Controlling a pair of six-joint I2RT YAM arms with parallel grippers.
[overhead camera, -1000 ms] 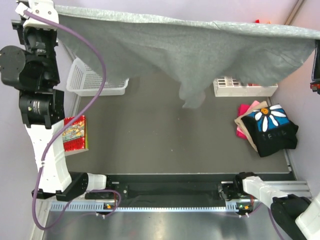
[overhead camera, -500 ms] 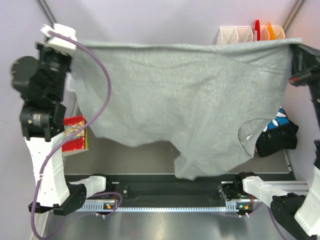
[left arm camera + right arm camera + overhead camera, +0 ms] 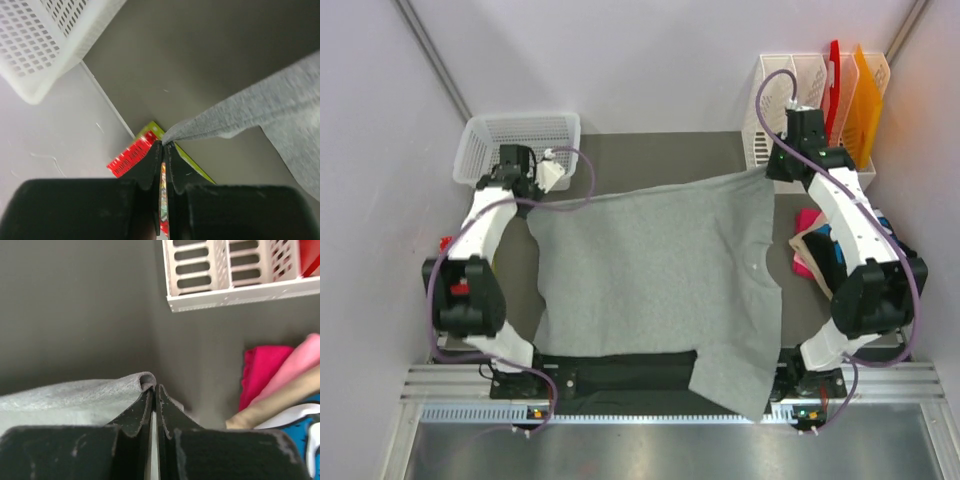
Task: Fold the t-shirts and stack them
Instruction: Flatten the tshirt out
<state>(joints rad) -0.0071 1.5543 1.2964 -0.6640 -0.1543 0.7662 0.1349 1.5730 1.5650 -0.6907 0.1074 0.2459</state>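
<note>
1. Clenched tight with the left gripper [image 3: 163, 145] on one corner of the grey t-shirt [image 3: 650, 270], cloth trailing away to the right of the jaws.
2. Pinched shut likewise with the right gripper [image 3: 152, 388] on a rolled edge of the same shirt, bunched at the fingertips and spreading left of them.
3. Stretched flat over the table [image 3: 650, 150] between the two sets of jaws, near corner lying across the arms' base rail.
4. Beyond and left of the left jaws, a white basket [image 3: 45, 45]; just under them, a red-edged flat object [image 3: 131, 156].
5. Beyond the right jaws, a white rack [image 3: 225, 280]; to their right, a pile of other t-shirts [image 3: 262, 375], pink, tan and blue.
</note>
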